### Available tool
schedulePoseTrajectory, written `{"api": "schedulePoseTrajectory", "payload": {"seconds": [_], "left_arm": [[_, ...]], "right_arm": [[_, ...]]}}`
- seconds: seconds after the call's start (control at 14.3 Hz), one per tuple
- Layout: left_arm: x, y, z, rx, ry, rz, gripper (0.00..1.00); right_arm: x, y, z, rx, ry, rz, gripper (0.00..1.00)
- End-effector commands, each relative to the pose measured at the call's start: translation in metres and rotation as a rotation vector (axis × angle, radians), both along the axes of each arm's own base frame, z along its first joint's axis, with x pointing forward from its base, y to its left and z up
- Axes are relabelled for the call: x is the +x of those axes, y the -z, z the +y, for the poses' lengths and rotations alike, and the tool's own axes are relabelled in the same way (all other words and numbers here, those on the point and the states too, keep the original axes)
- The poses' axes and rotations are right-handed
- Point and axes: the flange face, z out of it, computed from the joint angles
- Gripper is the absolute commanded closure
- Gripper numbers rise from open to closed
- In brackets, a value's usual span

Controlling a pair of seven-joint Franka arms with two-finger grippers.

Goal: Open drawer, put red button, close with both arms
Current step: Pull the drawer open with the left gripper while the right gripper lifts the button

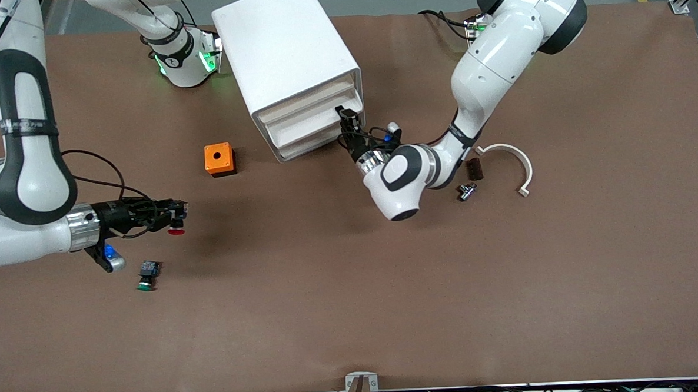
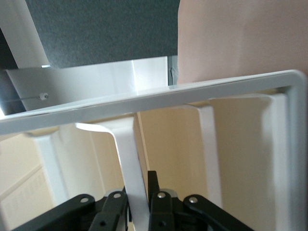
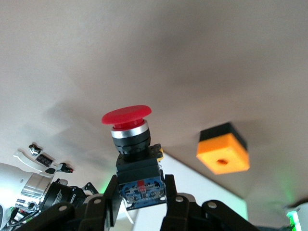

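While my right gripper (image 1: pixel 176 218) clamps the red button (image 3: pixel 130 132), red-capped and blue-bodied, over bare brown table (image 1: pixel 353 302), my left gripper (image 1: pixel 347 120) is shut on the white drawer (image 1: pixel 308 127) at the cabinet's (image 1: pixel 287 51) front edge.

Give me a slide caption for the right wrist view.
Right gripper holds the red button aloft, orange box nearby.

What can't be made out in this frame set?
- Drawer interior: front view, hidden by the cabinet; left wrist view shows only its handle.
- Small metal part beside the left arm: front view, too small to identify.
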Motion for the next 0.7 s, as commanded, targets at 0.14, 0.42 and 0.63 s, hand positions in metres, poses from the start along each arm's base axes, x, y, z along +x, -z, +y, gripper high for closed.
{"api": "schedulePoseTrajectory", "payload": {"seconds": [0.14,0.42,0.63], "left_arm": [[0.046,0.001,0.044,-0.005,-0.104,-0.016,0.85],[0.063,-0.005,0.059,-0.013,-0.136,-0.031,0.84],[0.067,-0.007,0.063,-0.015,-0.144,-0.036,0.84]], "right_arm": [[-0.015,-0.054,0.06,-0.095,0.103,0.068,1.0],[-0.024,-0.085,0.105,-0.179,0.156,0.088,1.0],[-0.039,-0.117,0.161,-0.375,0.177,0.056,1.0]]}}
